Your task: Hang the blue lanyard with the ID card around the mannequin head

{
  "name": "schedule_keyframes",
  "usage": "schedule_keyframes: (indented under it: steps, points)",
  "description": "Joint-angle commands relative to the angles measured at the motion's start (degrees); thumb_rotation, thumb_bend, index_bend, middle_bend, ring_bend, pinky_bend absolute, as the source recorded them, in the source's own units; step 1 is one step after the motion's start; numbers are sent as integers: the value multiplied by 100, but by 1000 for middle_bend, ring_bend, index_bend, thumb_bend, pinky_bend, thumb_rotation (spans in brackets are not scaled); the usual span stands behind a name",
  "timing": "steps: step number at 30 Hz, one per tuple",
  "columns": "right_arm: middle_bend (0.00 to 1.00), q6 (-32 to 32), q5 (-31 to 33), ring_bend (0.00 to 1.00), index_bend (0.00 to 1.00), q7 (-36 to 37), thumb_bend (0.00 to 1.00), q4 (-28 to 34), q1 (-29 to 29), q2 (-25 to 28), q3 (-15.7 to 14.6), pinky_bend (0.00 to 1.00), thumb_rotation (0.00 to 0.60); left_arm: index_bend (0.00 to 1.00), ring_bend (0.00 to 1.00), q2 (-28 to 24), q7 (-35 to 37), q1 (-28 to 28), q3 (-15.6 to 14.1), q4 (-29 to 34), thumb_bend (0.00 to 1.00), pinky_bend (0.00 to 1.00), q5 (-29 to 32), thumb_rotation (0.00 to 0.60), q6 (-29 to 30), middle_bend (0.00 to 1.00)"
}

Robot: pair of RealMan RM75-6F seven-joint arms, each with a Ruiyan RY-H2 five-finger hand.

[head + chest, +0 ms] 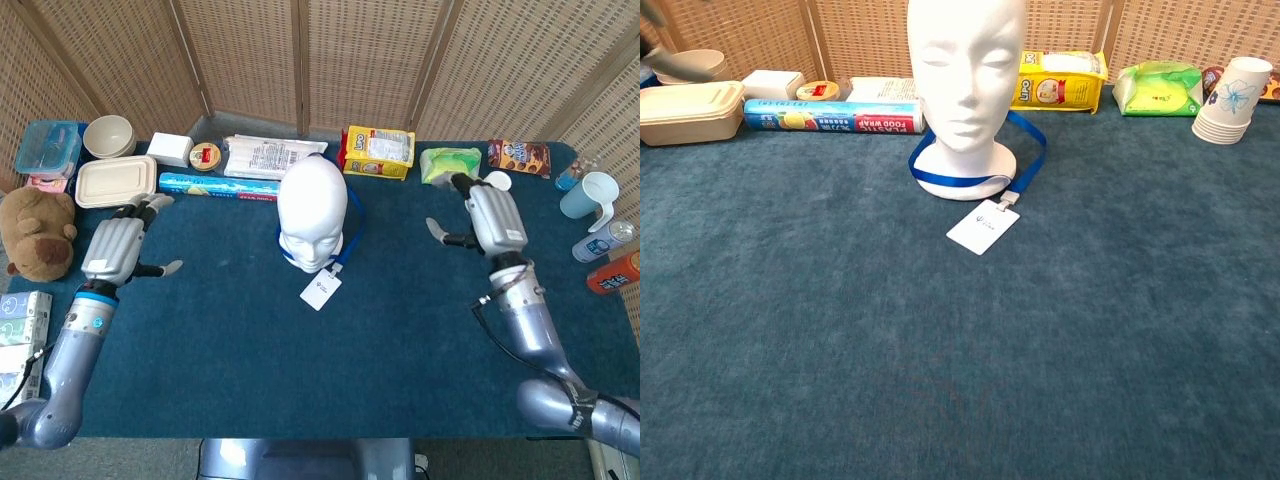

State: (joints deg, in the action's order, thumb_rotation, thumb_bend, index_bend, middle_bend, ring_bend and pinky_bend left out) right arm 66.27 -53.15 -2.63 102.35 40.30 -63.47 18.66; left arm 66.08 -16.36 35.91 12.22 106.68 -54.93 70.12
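The blue-carpeted bench (300,370) carries a white foam mannequin head (312,212). The left hand (118,248) and right hand (490,218) hover empty, fingers apart. The blue lanyard (1025,150) loops its neck; the white ID card (983,226) lies in front.
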Motion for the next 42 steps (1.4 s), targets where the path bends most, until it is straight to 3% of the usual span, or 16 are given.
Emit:
schedule_keyframes:
  steps: [1,9,20,25,31,42]
  points:
    - [339,505,-635,328,316,64,365,380,-661,210,-549,332,520,165,57,-327,405,-624,-517,223,83,212,-728,548,417,145]
    - [363,1098,-1347,346,340,-97,361,501,-1539,333,-1259,342,515,195,93,-165,738,-1562,-1098,-52,84,212,-1788,549,1396,150]
    - [389,2084,-2067,366,358,-938,360,656,-2593,195,-1992,342,517,220,102,-349,791,-2638,-1763,203,86,212,-2297,552,2144,164]
    - [392,2560,-2404,375,375,-1018,362,649,-3074,92,-2182,345,515,234,111,-372,824,-3155,-2031,203,85,212,-2616,550,2538,173]
    - [406,2859,-2632,375,384,-945,361,568,-3432,26,-2219,345,514,249,112,-381,812,-3474,-2063,237,85,212,-2747,552,2724,181]
    - [408,2786,-2815,378,391,-745,361,470,-3648,56,-2088,345,517,253,114,-310,575,-3592,-1853,375,86,212,-3009,554,2663,181]
